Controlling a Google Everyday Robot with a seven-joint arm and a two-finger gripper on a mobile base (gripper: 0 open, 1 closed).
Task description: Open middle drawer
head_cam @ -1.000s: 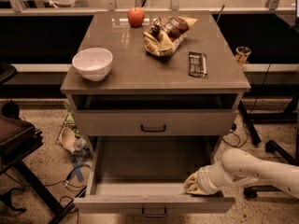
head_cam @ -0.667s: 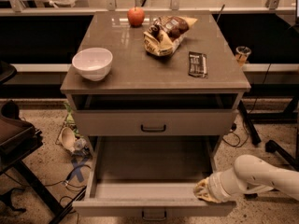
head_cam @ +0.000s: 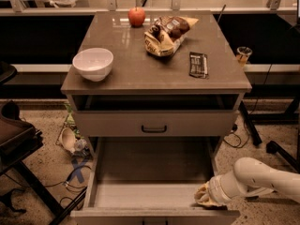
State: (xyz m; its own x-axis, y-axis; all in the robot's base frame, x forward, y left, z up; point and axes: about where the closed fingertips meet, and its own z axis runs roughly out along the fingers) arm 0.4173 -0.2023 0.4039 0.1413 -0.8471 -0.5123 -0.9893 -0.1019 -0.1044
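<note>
The middle drawer (head_cam: pixel 150 196) is pulled far out of the grey-beige cabinet, showing its shallow grey interior. Its front (head_cam: pixel 154 217) lies at the bottom edge of the view, and only the top of its black handle shows. My gripper (head_cam: pixel 204 198) is at the end of the white arm (head_cam: pixel 262 178), which comes in from the right. The gripper sits at the drawer's front right corner, just behind the front panel and against the right side wall. The drawer looks empty.
Above it is another drawer front with a black handle (head_cam: pixel 153 128), under a dark gap. The cabinet top (head_cam: pixel 140 74) holds a white bowl (head_cam: pixel 93 63), an apple (head_cam: pixel 136 16), a snack bag (head_cam: pixel 166 34) and a dark bar (head_cam: pixel 198 64). A black chair (head_cam: pixel 16 139) and cables (head_cam: pixel 75 172) are on the left, and table legs (head_cam: pixel 251 125) on the right.
The gripper has moved toward the camera and slightly right along the drawer's right side. The drawer front has slid further out with it.
</note>
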